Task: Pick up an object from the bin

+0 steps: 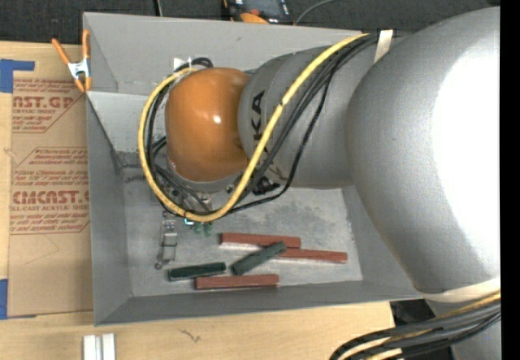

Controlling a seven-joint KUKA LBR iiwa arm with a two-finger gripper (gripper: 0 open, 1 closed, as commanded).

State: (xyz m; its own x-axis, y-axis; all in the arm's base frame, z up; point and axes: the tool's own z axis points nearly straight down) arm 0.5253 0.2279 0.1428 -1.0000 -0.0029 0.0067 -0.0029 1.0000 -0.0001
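Camera view: arm down in the bin, still at the reaching step by my guess

The big grey arm (pixel 422 131) comes in from the right and covers most of the grey bin (pixel 106 212). Its orange cover (pixel 203 127) and looped cables (pixel 154 147) sit right over the gripper (pixel 188 206), so I can't tell whether it's open, closed, or has anything in it.

The loose stuff lies along the near wall: a long reddish-brown stick (pixel 313 253), a shorter reddish-brown stick (pixel 236 281), two dark green sticks (pixel 258 258) (pixel 197 271), and a small metal bit (pixel 168 245) just below the gripper. That metal bit is nearest.

The next move probably needs the gripper lined up over one piece and lowered straight, since the sticks overlap and lie close to the wall.
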